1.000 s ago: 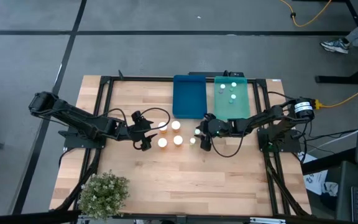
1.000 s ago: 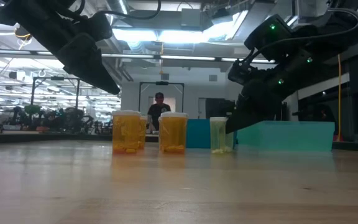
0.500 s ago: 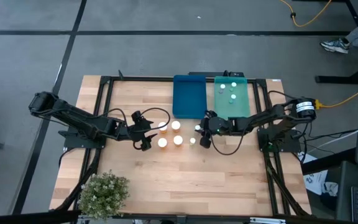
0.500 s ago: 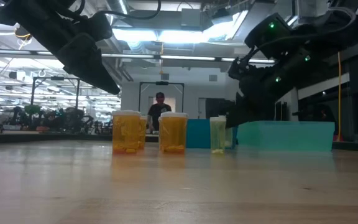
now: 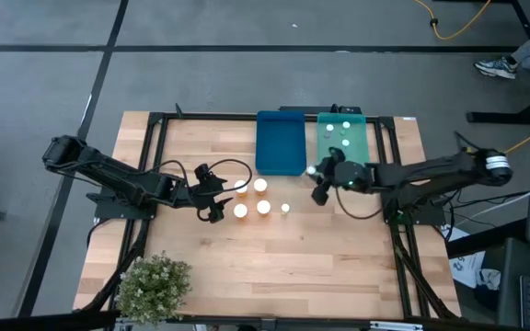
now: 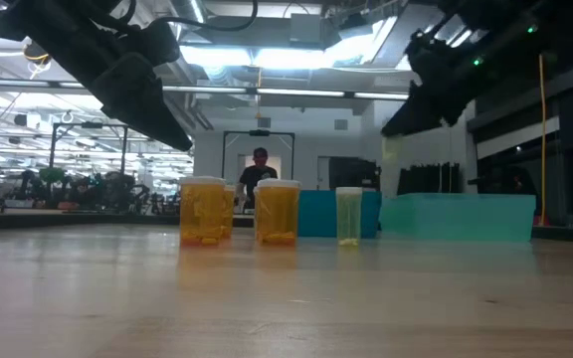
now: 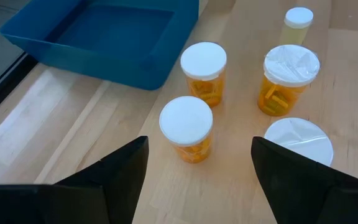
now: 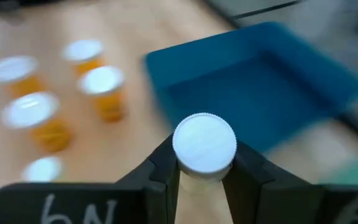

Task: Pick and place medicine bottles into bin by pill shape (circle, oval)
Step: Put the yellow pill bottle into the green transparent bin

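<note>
Pale and white-capped, the small bottle point(image 8: 204, 146) sits clamped between the fingers of the right gripper point(image 5: 318, 177), lifted clear of the wooden worktop point(image 5: 247, 267). From above, that gripper hangs at the near end of the two trays, roughly over the seam between the dark blue tray point(image 5: 280, 142) and the teal tray point(image 5: 343, 147). The bottle stands upright in the grasp, cap up, its long axis vertical. Both trays lie just beyond it toward the worktop's far edge, the teal one on the side of the right arm's own base. Three small white-capped bottles point(image 5: 342, 138) already lie in the teal tray; the blue one looks empty. My guess is the carried bottle belongs with those three, so the coming move is a short reach toward the far edge and a little outward, then a release.

Near the worktop's middle stand four amber bottles point(image 5: 251, 196) in a tight cluster, with one more pale bottle point(image 5: 284, 208) just beside them. The left gripper point(image 5: 212, 193) hovers close to the cluster on its left side, fingers spread wide, gripping nothing. It is the nearer arm for the amber ones.
</note>
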Controlling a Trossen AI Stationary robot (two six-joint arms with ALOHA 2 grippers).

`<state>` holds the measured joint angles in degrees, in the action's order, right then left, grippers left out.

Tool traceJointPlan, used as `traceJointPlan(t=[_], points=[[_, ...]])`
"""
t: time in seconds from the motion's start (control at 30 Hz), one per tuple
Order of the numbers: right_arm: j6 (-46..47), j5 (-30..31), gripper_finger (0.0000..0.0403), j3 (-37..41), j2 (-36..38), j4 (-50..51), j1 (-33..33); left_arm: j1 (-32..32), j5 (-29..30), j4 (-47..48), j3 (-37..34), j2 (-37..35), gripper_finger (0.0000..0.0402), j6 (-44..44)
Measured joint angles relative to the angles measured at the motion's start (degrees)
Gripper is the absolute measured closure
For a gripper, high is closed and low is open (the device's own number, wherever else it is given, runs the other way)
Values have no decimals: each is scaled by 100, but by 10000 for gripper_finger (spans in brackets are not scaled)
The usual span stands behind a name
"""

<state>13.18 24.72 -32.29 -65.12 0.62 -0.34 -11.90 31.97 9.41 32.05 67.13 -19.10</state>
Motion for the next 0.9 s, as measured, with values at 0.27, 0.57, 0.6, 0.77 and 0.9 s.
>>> traceJointPlan(t=[0.27, 0.57, 0.6, 0.77, 0.9], points=[[53, 2011, 309, 0, 842, 915, -179, -2, 0, 0, 0, -1, 124, 12], [615, 1265, 310, 157, 605, 1507, -1379, -1, 0, -2, 0, -1, 124, 16], [620, 1209, 310, 216, 543, 1445, -1521, -2, 0, -1, 0, 0, 124, 16], [606, 261, 310, 776, 248, 362, -2255, 0, 0, -2, 0, 0, 124, 19], [616, 109, 310, 1218, 20, -571, -2570, 0, 0, -1, 0, -1, 124, 19]])
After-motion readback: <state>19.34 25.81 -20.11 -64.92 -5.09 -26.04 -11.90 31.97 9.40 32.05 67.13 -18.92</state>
